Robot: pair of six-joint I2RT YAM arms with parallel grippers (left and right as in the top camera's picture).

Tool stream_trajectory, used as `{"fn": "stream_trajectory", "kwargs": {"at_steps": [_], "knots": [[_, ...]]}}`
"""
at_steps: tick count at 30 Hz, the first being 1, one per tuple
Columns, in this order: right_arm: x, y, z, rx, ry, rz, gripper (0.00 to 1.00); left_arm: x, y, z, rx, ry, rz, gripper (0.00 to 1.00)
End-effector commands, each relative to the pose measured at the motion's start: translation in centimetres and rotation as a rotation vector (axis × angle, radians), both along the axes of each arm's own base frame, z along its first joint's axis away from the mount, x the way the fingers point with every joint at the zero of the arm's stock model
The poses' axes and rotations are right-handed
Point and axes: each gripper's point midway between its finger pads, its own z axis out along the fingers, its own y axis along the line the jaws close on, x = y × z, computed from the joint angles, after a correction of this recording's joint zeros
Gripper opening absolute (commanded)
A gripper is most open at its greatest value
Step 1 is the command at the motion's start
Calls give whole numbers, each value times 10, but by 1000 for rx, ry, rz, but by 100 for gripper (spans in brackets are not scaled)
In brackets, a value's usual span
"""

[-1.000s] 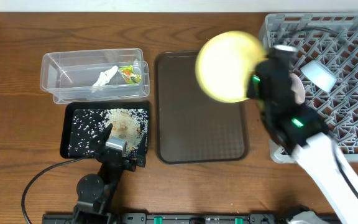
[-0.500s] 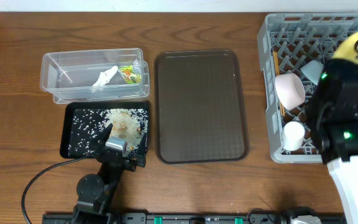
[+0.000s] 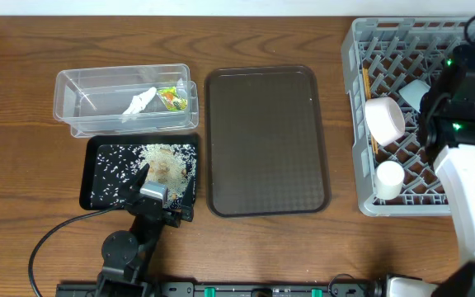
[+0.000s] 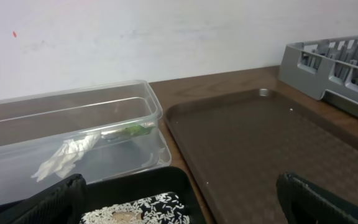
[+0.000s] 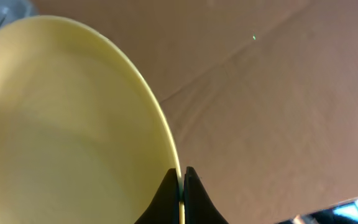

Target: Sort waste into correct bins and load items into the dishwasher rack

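Note:
My right gripper [image 5: 181, 175] is shut on the rim of the round yellow plate [image 5: 73, 124], held on edge. In the overhead view my right arm [image 3: 456, 91] hangs over the grey dishwasher rack [image 3: 369, 49] and hides most of the plate. The rack holds a white bowl [image 3: 383, 118], a light-blue bowl [image 3: 413, 92] and chopsticks [image 3: 368, 99]. The clear tub [image 3: 81, 91] holds the white paper scrap [image 3: 138, 102] and the printed wrapper [image 3: 171, 96]. The black tray [image 3: 93, 153] holds rice grains [image 3: 118, 169] and crumbs [image 3: 165, 162]. My left gripper [image 4: 179, 205] is open over the black tray's near edge.
The dark brown serving tray [image 3: 266, 140] lies between the bins and the rack. A small white cup [image 3: 389, 177] stands in the rack's front left corner. A wall runs behind the table.
My right arm has carried the yellow plate from above the brown tray rightward over the rack, where the arm now hides most of it. The left arm has not moved.

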Motion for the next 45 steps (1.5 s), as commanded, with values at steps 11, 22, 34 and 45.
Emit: {"fn": "stream_trajectory", "kwargs": {"at_steps": [11,22,34,45], "knots": [[65,-4,-32,-166,463,203,1,-1,-1,-15,12,36,-12,99],[80,-4,-54,-179,532,239,1,-1,-1,-15,12,36,-12,99],[98,66,-41,-88,200,343,99,-1,-1,-15,12,36,-12,99],[74,233,-22,131,31,760,99,-1,-1,-15,12,36,-12,99]]}}
